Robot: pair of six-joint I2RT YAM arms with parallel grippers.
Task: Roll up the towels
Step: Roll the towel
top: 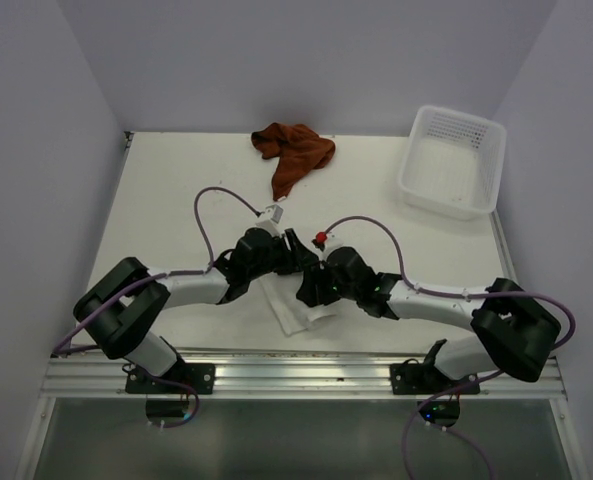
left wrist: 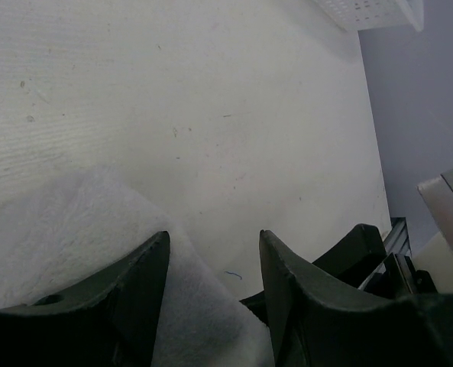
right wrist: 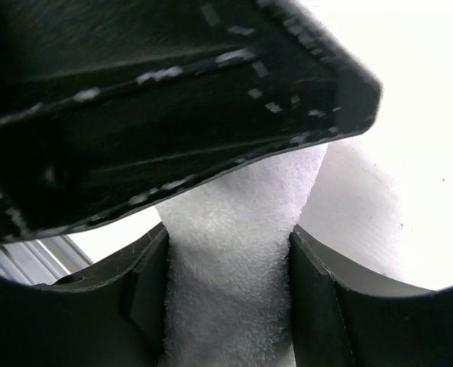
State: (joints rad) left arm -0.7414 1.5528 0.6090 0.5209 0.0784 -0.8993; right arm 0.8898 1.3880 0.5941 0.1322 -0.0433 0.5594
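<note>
A white towel (top: 294,312) lies near the table's front middle, partly under both grippers. My right gripper (top: 311,290) is shut on a bunched fold of it; in the right wrist view the terry cloth (right wrist: 234,222) fills the gap of the gripper (right wrist: 228,260). My left gripper (top: 294,250) sits close against the right one. Its jaws (left wrist: 211,252) stand apart over the towel's edge (left wrist: 73,229), with bare table showing between them. A rust-brown towel (top: 294,150) lies crumpled at the back middle of the table, away from both grippers.
A white perforated plastic basket (top: 441,203) stands at the back right corner. The left gripper's dark body (right wrist: 134,99) fills the top of the right wrist view. Grey walls enclose the table on three sides, and a metal rail runs along the front.
</note>
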